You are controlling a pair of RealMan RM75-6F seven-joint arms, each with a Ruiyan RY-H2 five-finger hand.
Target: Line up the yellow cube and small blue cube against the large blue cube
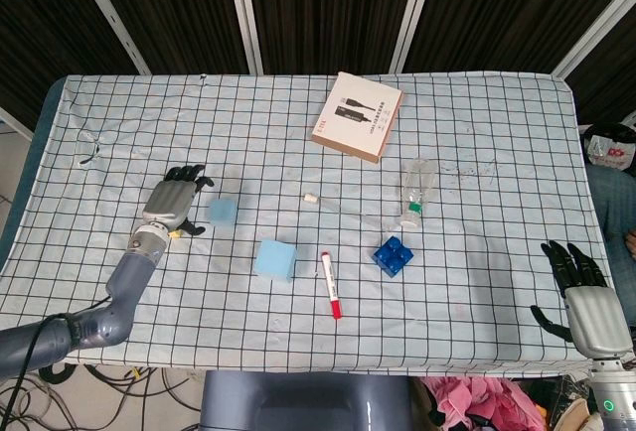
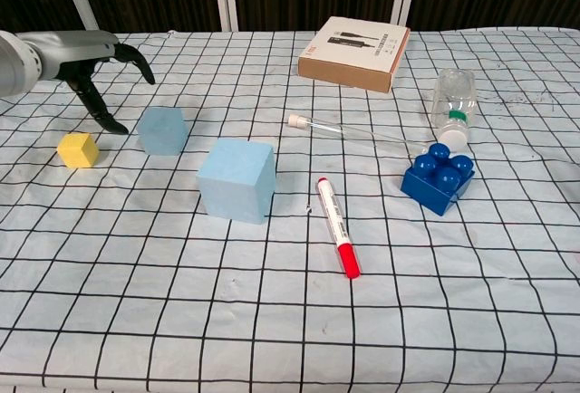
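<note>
The yellow cube (image 2: 78, 149) sits at the left of the table, with the small blue cube (image 2: 163, 129) just to its right and the large blue cube (image 2: 237, 179) further right and nearer. All three stand apart. My left hand (image 2: 82, 58) hovers above and behind the yellow cube, fingers spread, thumb pointing down close to it, holding nothing. In the head view this left hand (image 1: 174, 201) covers the yellow cube, beside the small blue cube (image 1: 222, 212) and up-left of the large blue cube (image 1: 275, 259). My right hand (image 1: 581, 297) hangs open over the table's near right corner.
A brown box (image 1: 357, 115) lies at the back middle. A clear bottle (image 1: 416, 191), a thin tube (image 2: 349, 130), a red marker (image 1: 330, 284) and a dark blue toy brick (image 1: 395, 254) lie right of the cubes.
</note>
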